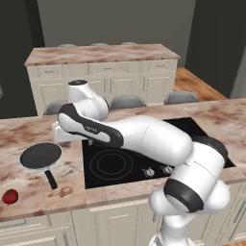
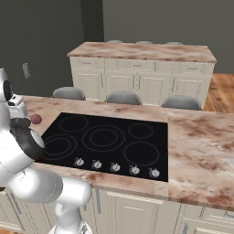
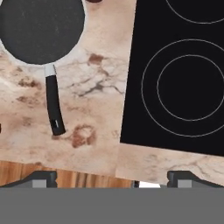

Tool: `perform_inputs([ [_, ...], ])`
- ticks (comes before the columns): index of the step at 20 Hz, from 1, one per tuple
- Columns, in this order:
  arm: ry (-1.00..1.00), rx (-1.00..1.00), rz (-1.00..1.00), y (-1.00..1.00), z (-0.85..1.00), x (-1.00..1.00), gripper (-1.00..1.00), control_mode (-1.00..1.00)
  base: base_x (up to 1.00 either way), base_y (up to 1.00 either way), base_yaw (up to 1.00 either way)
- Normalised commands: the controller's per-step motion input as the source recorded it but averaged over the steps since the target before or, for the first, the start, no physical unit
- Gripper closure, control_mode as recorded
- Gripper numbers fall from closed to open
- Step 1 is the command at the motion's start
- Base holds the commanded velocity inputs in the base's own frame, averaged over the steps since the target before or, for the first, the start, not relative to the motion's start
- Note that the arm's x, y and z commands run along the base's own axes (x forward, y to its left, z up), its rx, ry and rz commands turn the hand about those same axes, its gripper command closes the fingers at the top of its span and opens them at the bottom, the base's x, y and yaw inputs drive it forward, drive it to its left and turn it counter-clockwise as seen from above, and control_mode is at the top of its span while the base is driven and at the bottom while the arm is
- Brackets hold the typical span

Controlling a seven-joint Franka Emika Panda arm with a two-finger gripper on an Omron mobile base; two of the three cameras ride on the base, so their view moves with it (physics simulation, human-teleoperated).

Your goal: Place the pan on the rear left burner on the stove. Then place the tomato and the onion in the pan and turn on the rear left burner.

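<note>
Nearest to you, the tomato (image 1: 10,196) sits on the marbled counter (image 1: 33,190) close to its front edge, well to the left of the stove (image 1: 120,163). Just behind it lies the pan (image 1: 40,155), empty, flat on the counter to the left of the stove and apart from the glass, its black handle (image 1: 50,178) pointing toward the front edge. In the hand view you look straight down on that pan (image 3: 40,28) and its handle (image 3: 54,105), with the stove's black edge (image 3: 175,87) to one side.

The gripper (image 3: 113,178) hovers above the counter between pan and stove; its two finger tips (image 3: 41,178) stand wide apart at the bottom of the hand view, so the jaws are open and hold nothing.

Along the stove's front edge you see a row of silver knobs (image 2: 115,167). Farther back, the rear left burner (image 2: 73,123) is bare. The onion (image 2: 36,119) rests on the counter just left of the stove, near that burner.

Beyond the counter stand grey stools (image 2: 123,97), then a second island (image 2: 141,64) with pale cabinets.
</note>
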Motion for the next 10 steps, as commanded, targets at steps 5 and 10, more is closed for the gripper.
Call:
perform_inputs([
  [5,0.02,0.0,0.0,0.29,-0.25,0.0,-1.0,-1.0,0.0,0.0,0.0],
  [10,0.0,0.0,0.0,0.27,-0.3,0.0,-1.0,-1.0,0.0,0.0,0.0],
])
